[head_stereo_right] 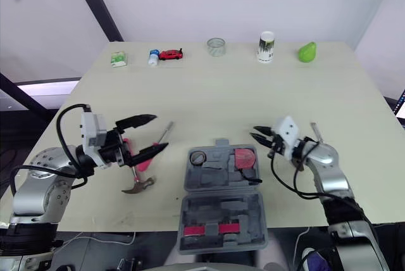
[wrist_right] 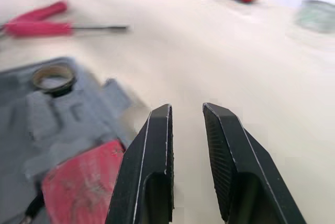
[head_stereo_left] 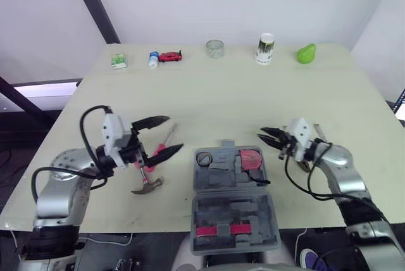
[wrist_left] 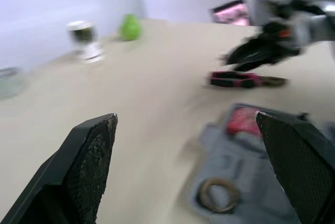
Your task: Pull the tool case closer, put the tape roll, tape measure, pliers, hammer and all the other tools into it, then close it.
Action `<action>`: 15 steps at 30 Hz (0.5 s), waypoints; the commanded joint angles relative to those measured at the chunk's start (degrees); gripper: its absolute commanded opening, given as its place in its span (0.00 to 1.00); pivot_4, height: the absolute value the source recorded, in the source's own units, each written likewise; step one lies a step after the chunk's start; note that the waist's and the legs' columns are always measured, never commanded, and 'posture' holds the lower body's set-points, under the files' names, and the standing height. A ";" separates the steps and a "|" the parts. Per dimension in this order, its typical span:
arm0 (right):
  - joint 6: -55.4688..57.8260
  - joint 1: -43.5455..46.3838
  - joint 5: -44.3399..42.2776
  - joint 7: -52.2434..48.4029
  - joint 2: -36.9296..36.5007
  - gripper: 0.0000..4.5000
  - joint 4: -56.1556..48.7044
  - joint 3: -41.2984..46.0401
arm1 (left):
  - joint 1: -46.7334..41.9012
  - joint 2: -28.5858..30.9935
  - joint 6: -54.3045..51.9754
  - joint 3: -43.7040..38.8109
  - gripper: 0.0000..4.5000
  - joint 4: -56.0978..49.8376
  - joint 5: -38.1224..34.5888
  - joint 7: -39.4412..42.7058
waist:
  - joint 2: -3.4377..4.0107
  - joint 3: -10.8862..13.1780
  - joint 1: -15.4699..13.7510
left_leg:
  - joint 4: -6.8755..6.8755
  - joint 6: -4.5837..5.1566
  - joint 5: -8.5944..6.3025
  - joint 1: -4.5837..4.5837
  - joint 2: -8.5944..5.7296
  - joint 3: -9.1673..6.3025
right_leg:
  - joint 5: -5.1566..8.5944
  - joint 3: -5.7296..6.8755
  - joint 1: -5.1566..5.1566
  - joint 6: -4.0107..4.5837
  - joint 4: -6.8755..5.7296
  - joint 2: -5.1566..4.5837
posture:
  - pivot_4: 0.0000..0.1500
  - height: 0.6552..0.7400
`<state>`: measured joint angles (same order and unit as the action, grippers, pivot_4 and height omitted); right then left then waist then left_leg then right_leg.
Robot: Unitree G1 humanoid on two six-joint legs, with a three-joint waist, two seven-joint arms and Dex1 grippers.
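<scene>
The grey tool case (head_stereo_left: pixel 221 173) lies open at the table's near edge. In its far half sit a tape roll (head_stereo_left: pixel 204 158) and a red tape measure (head_stereo_left: pixel 251 159). Left of the case lie a hammer (head_stereo_left: pixel 147 185) and a red-handled screwdriver (head_stereo_left: pixel 159 149). My left gripper (head_stereo_left: pixel 174 133) hovers over them, open wide and empty. Just right of the case, my right gripper (head_stereo_left: pixel 260 134) points left over bare table, past the case's far edge; its fingers (wrist_right: pixel 152 145) stand a narrow gap apart with nothing between them. Red-and-black pliers (wrist_left: pixel 243 80) lie on the table beside the right wrist.
Along the far edge stand a green box (head_stereo_left: pixel 118 61), a small bottle (head_stereo_left: pixel 153 59), a red toy car (head_stereo_left: pixel 169 56), a clear round container (head_stereo_left: pixel 214 48), a white can (head_stereo_left: pixel 266 48) and a green pear (head_stereo_left: pixel 306 54). Bare table (head_stereo_left: pixel 221 100) lies between them and the case.
</scene>
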<state>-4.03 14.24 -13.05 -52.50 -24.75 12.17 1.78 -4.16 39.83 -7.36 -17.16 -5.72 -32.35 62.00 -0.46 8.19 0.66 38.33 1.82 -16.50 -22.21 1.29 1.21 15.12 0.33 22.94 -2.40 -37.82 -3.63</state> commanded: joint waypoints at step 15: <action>-2.21 -35.45 -15.61 4.69 -5.13 0.46 -5.25 33.54 | 24.25 -4.57 4.80 -21.94 1.00 15.54 -0.51 -6.12 | -0.37 0.32 -0.17 | -0.02 0.05 -0.04 0.28 0.08 0.06 | 0.02 -0.11 -0.28 -0.06 0.10 -0.19 | 1.00 1.00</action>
<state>-4.72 -20.50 -26.81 -47.25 -30.12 6.75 32.40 19.96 35.17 -4.24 -36.66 8.82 -32.91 56.58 -0.83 8.51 0.49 38.31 1.90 -16.55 -21.96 1.37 1.25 15.15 0.17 22.66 -2.46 -37.67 -3.87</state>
